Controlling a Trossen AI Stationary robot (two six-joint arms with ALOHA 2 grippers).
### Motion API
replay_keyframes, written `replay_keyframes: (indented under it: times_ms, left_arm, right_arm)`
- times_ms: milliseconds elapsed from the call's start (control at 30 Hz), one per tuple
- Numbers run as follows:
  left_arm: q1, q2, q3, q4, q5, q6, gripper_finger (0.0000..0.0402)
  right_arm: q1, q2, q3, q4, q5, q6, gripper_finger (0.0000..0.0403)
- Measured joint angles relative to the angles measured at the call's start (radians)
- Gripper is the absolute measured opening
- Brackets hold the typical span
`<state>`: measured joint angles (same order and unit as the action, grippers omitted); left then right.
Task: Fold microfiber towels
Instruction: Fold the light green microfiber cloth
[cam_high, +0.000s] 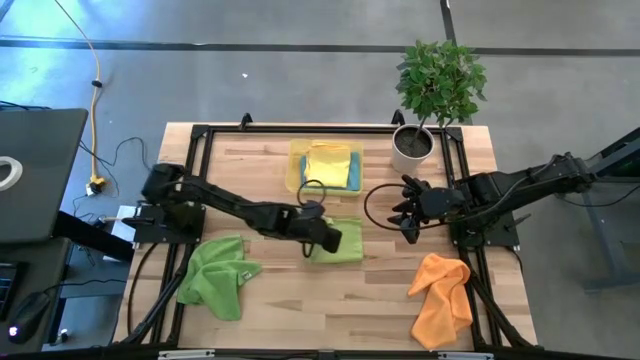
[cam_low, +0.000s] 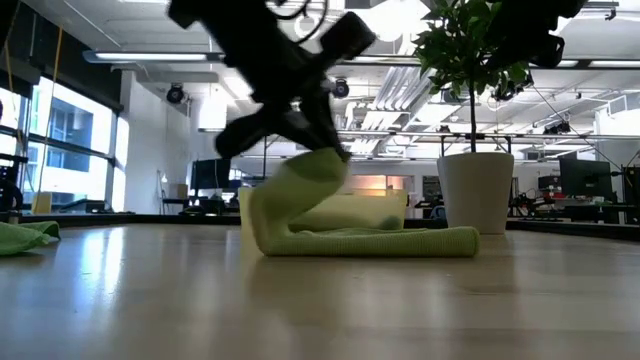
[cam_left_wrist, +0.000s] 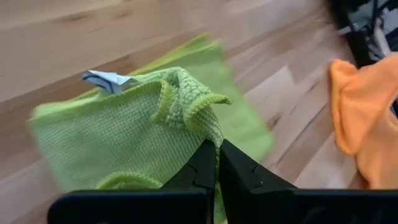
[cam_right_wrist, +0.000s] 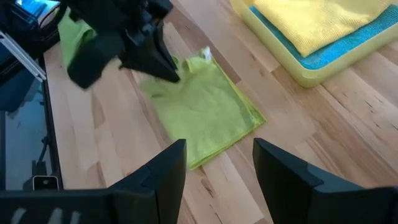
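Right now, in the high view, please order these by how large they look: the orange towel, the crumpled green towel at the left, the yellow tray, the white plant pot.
1. Crumpled green towel and orange towel: they look about alike, so I do not rank them.
2. Yellow tray, somewhat smaller.
3. White plant pot, clearly smallest.

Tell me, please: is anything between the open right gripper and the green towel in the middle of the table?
Nothing visible. Bare wood lies between the right gripper and the green towel; the left gripper pinches its far edge.
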<state>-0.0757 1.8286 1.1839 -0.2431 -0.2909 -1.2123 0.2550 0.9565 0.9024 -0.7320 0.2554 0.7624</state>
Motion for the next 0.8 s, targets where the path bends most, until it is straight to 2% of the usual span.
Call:
replay_keyframes:
  times_ms: [300,533,800]
  left_arm:
    - [0.017,0.166,0.226,-0.01,-0.004,0.091,0.0]
    - [0.023,0.257,0.279,-0.02,-0.009,0.064,0.0]
    - [0.023,0.281,0.318,0.035,-0.028,0.1,0.0]
  right_arm:
    - [0.0,0.0,0.0,-0.004,0.0,-0.002,0.0178]
    - [0.0,0.0,0.0,-0.004,0.0,-0.001,0.0178]
    - [0.0,0.0,0.0,-0.005,0.0,0.0,0.0178]
